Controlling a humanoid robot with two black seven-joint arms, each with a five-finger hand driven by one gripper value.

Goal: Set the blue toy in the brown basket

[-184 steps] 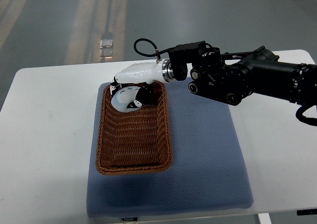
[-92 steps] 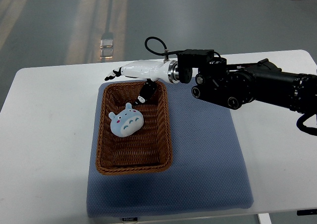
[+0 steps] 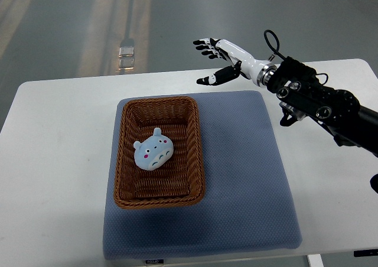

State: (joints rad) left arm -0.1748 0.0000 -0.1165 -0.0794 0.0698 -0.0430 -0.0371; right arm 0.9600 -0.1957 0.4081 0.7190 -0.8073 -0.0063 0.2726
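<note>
top view, left to right: blue toy (image 3: 153, 152) lies face up inside the brown basket (image 3: 158, 198) on the blue mat (image 3: 248, 184), touching nothing else. right hand (image 3: 220, 57) sits up past the mat's far edge, fingers spread, holding nothing. placement looks done; next is just parking the arm.
</note>
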